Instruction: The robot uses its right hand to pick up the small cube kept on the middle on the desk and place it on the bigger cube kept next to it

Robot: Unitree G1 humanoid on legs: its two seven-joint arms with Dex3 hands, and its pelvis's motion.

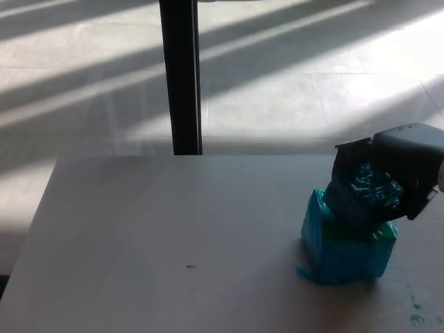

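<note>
Fingers (347, 201) wrapped around the small cube (371, 191), pinching it from both sides. Right hand (392, 177) reaching in from the right edge, holding it over the top of the big cube (347, 246), seemingly touching or just above; contact hard to tell. Held tilted, probably to line it up before release. Placement looks nearly done, with letting go left. Big cube wrapped in shiny teal, standing on the desk (173, 229), right of centre. Desk pale, plain, a few teal smudges (416, 316) near the corner. Beyond, a dark post (180, 76) and sunlit floor (291, 62) striped with shadow. Left hand out of sight.
</note>
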